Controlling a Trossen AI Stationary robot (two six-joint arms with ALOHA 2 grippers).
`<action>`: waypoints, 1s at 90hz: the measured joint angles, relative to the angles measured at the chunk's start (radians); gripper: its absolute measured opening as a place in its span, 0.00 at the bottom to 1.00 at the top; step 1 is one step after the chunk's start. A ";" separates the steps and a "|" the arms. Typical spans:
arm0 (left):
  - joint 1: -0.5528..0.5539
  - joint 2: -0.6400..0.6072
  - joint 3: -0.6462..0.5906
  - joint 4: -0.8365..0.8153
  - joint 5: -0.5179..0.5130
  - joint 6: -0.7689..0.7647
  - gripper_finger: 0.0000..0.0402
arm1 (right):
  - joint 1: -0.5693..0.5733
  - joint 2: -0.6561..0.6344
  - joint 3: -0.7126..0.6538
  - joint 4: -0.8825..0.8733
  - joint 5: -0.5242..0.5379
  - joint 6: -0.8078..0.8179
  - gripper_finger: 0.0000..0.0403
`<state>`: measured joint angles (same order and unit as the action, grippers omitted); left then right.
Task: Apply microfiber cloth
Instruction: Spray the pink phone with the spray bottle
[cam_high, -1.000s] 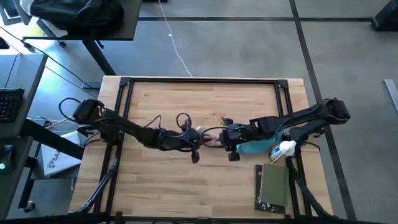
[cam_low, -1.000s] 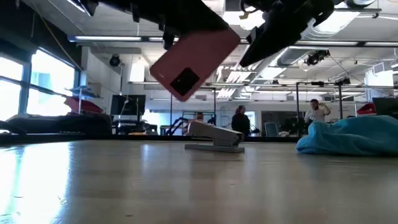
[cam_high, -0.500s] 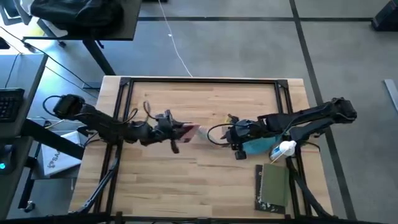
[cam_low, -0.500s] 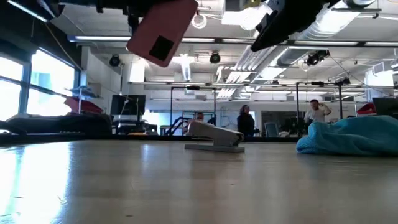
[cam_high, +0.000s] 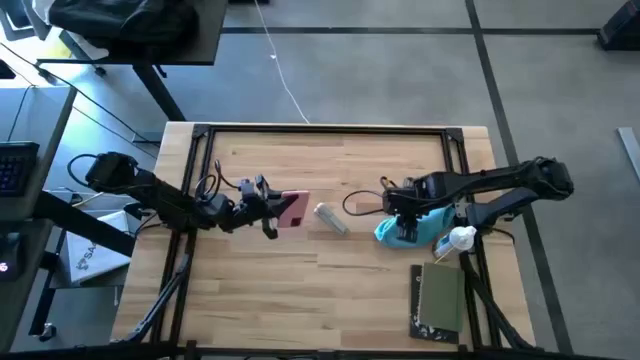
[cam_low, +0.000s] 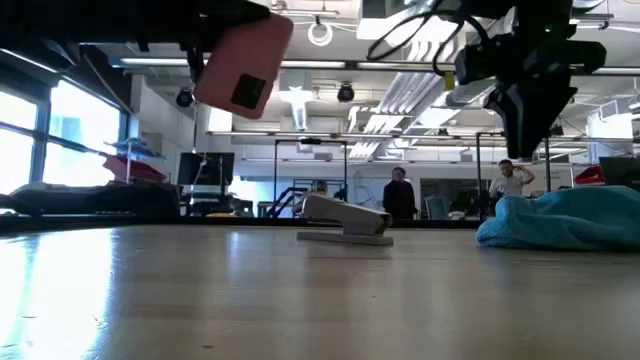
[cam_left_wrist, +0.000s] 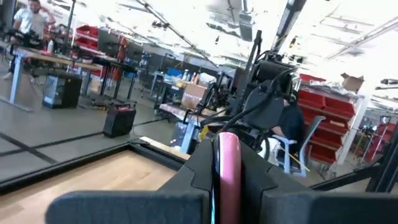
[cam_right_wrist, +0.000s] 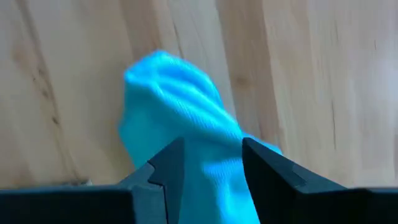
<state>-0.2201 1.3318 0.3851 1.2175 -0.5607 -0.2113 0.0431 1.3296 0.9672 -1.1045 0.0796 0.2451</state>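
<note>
The wooden table (cam_high: 330, 280) has open board across its centre and 12 o'clock half. A dark olive book (cam_high: 440, 300) lies at 5 o'clock by the edge. The microfiber cloth (cam_high: 420, 229) lies bunched at 3 o'clock — the right gripper (cam_high: 403, 222) hovers over it, fingers parted. The left gripper (cam_high: 272, 212), at 9 o'clock, clamps a pink phone (cam_high: 292, 209). A pale grey oblong (cam_high: 331, 217) lies between the grippers.

1. The microfiber cloth (cam_high: 392, 231) is turquoise, soft and rumpled into folds.
2. It lies bunched on the wooden table, right of centre, partly hidden beneath the right arm.
</note>
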 joint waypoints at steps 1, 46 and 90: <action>0.002 0.000 0.000 0.000 -0.001 -0.006 0.02 | 0.000 0.000 0.000 -0.004 -0.002 0.001 0.32; 0.024 0.002 0.000 -0.042 -0.001 -0.178 0.02 | -0.006 -0.002 -0.232 0.068 -0.035 0.120 0.39; 0.105 0.002 0.000 -0.209 0.005 -0.338 0.02 | -0.016 -0.002 -0.239 0.281 0.231 0.101 0.39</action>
<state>-0.1146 1.3334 0.3851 1.0088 -0.5552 -0.5490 0.0270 1.3281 0.7286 -0.8234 0.3105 0.3457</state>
